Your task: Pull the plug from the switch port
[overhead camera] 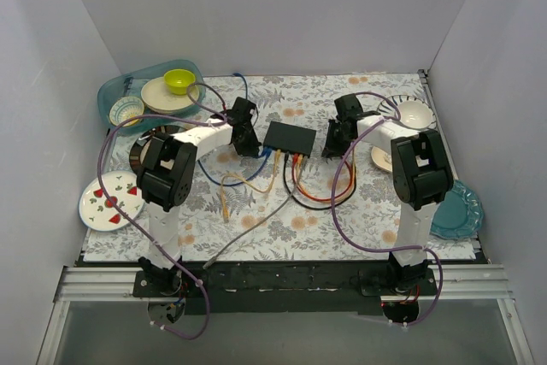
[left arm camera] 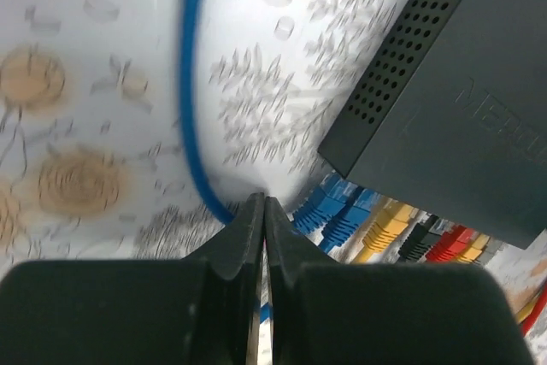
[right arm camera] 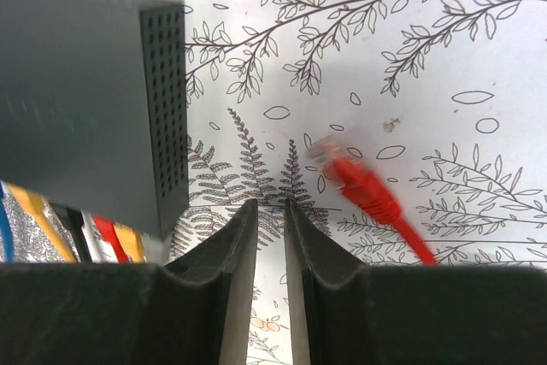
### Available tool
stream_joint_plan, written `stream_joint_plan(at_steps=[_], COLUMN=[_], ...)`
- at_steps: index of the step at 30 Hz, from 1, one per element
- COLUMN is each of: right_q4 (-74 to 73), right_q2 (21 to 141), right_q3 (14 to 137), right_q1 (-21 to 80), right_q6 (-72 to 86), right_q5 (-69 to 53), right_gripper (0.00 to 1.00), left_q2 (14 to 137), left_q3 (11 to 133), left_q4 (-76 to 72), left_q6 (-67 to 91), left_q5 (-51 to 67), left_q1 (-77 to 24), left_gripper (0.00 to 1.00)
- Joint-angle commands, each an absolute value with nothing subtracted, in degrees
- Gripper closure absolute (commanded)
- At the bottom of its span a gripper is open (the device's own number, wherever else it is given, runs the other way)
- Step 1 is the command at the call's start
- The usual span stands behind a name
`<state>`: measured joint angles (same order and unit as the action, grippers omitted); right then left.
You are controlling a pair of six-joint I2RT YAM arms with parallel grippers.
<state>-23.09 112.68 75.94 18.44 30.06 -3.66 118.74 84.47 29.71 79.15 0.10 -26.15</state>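
The black switch (overhead camera: 289, 136) lies mid-table with blue, yellow, black, red and orange plugs in its near edge. In the left wrist view the switch (left arm camera: 453, 100) is at the right, with two blue plugs (left arm camera: 333, 211) seated in it. My left gripper (left arm camera: 261, 203) is shut beside the switch's left end (overhead camera: 250, 147). A blue cable (left arm camera: 192, 108) runs under its tips. My right gripper (right arm camera: 270, 204) is slightly open and empty, just right of the switch (right arm camera: 77, 91). A loose red plug (right arm camera: 359, 181) lies on the cloth to its right.
A teal bin (overhead camera: 115, 91) holding a plate and a green bowl (overhead camera: 179, 81) stands back left. A strawberry plate (overhead camera: 109, 200) lies at the left, a white bowl (overhead camera: 412, 113) back right and a teal plate (overhead camera: 457, 209) at the right. Cables loop in front of the switch (overhead camera: 282, 185).
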Motion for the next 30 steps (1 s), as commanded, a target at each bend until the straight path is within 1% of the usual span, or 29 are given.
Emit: stream_joint_plan(at_steps=[1, 5, 12, 14, 16, 17, 18, 19, 20, 21, 22, 23, 25, 26, 28, 30], right_q4=[-23.56, -23.12, -22.06, -21.89, -21.80, -21.80, -21.80, -21.71, -21.71, -21.71, -21.80, -21.97, -22.94, -23.37, -24.34, -24.52], right_q2=[112.68, 112.15, 110.22, 109.26, 108.29, 106.98, 106.27, 105.56, 103.99, 103.28, 102.58, 101.09, 99.68, 98.19, 96.60, 94.05], right_q3=[72.51, 71.28, 68.03, 67.33, 66.71, 66.53, 66.36, 66.18, 66.01, 65.83, 65.74, 65.57, 65.57, 65.57, 65.13, 63.82], right_q1=[18.11, 18.11, 18.11, 18.11, 18.11, 18.11, 18.11, 18.11, 18.11, 18.02, 18.10, 18.11, 18.02, 18.10, 18.19, 18.19], right_q6=[30.23, 30.23, 29.53, 29.62, 29.71, 29.79, 29.88, 30.06, 30.49, 30.76, 31.02, 31.29, 31.46, 31.46, 31.20, 31.29], right_q5=[-2.37, -2.72, -3.78, -3.78, -3.08, -2.82, -2.46, -2.46, -2.55, -2.72, -2.90, -3.16, -3.60, -3.69, -3.95, -4.57], right_gripper=[0.72, 0.73, 0.73, 0.73, 0.73, 0.72, 0.72, 0.71, 0.71, 0.70, 0.68, 0.66, 0.62, 0.61, 0.61, 0.61], left_q2=[110.94, 106.71, 101.60, 100.73, 98.18, 97.13, 95.38, 94.40, 93.52, 92.82, 91.51, 91.23, 91.49, 92.19, 94.12, 99.21], left_q3=[74.37, 69.27, 65.04, 65.13, 66.26, 67.31, 68.46, 70.82, 71.71, 72.59, 73.21, 73.91, 74.09, 74.18, 74.88, 77.25], left_q4=[35.87, 34.72, 33.31, 34.01, 35.41, 36.12, 36.99, 38.13, 38.06, 37.62, 36.23, 35.08, 32.62, 31.65, 28.41, 26.99], left_q6=[82.35, 85.69, 91.58, 92.72, 93.25, 93.08, 93.16, 93.43, 93.86, 94.13, 94.48, 94.74, 97.37, 97.99, 97.91, 97.91], left_q5=[6.49, 8.52, 10.28, 8.54, 2.75, -0.32, -5.92, -8.50, -10.44, -12.02, -13.96, -14.15, -13.45, -12.93, -11.96, -10.11], left_q1=[-29.52, -33.12, -36.91, -37.35, -37.27, -37.00, -36.74, -36.30, -34.91, -34.20, -33.15, -30.70, -27.96, -25.51, -23.56, -21.45], left_gripper=[1.00, 1.00, 1.00, 1.00, 1.00, 0.98, 0.94, 0.87, 0.83, 0.77, 0.58, 0.50, 0.27, 0.12, 0.11, 0.14])
